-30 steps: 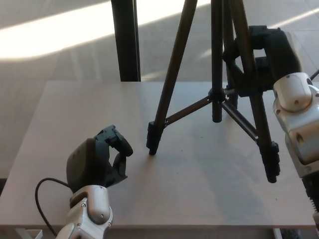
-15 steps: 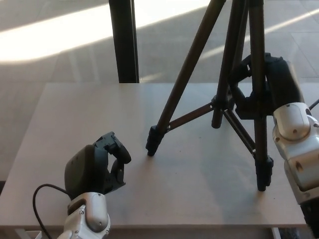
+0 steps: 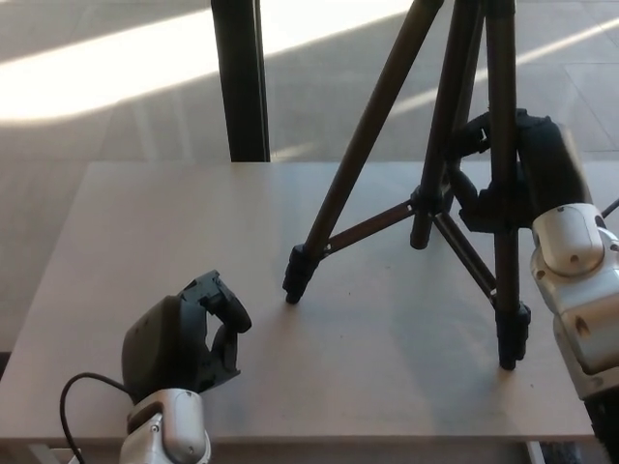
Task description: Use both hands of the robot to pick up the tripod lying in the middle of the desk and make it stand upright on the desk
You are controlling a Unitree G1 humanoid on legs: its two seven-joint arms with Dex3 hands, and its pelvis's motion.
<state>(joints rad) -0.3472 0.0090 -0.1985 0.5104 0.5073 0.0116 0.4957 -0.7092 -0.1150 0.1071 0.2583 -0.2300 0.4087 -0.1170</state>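
Head view: my right hand (image 3: 508,179) is gripping the tripod (image 3: 426,193), steadying it upright on the desk (image 3: 145,222) (two feet visibly planted). My left hand (image 3: 184,338) is resting apart, fingers loosely curled, holding nothing.

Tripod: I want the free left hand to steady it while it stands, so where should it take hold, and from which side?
Probably the front-left leg of the tripod, above its foot. That leg slants toward the left hand, bare and thin enough for the fingers to wrap. Come from the robot's left; the right hand is already at the far side.
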